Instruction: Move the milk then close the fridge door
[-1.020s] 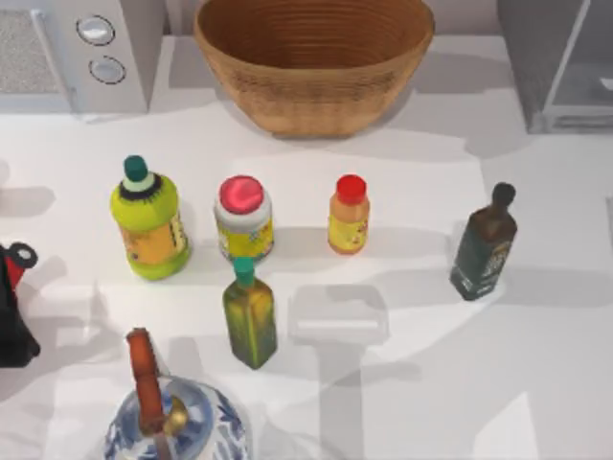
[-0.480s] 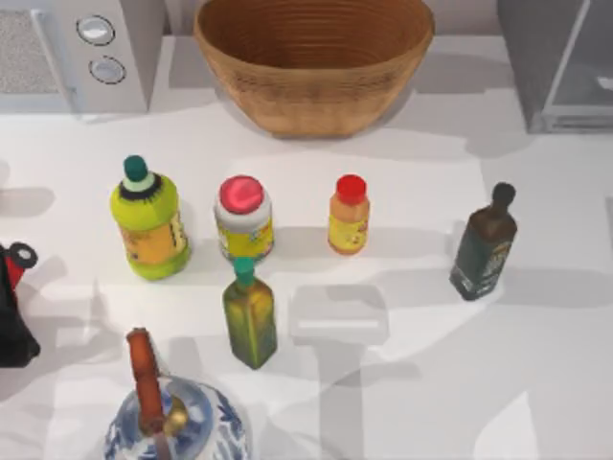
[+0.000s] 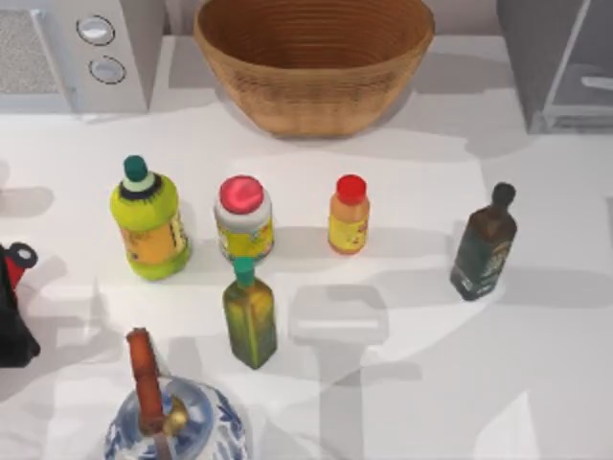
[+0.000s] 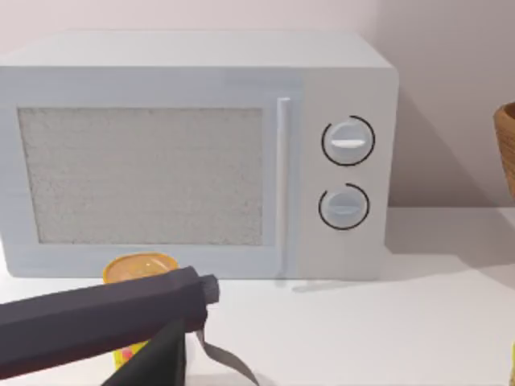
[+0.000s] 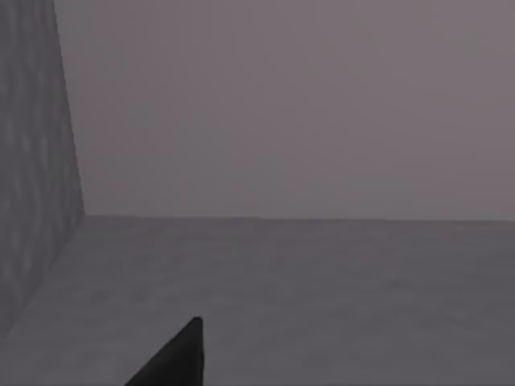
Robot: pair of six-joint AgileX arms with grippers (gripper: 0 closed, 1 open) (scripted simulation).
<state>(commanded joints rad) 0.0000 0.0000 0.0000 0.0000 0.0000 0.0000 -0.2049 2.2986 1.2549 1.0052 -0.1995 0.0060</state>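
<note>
The fridge door [image 3: 586,81] stands at the table's far right corner, a pale upright panel with a thin frame, hinged to the grey fridge [image 3: 525,48] and cut off by the top view's right edge. Bare table [image 3: 536,364] lies open in front of it, with the dark bottle [image 3: 484,244] nearest and the basket [image 3: 314,62] to the left. The right gripper [image 5: 177,358] faces plain grey walls and the left gripper [image 4: 161,338] faces the microwave [image 4: 193,153]; whether either is open or clenched I cannot tell
</note>
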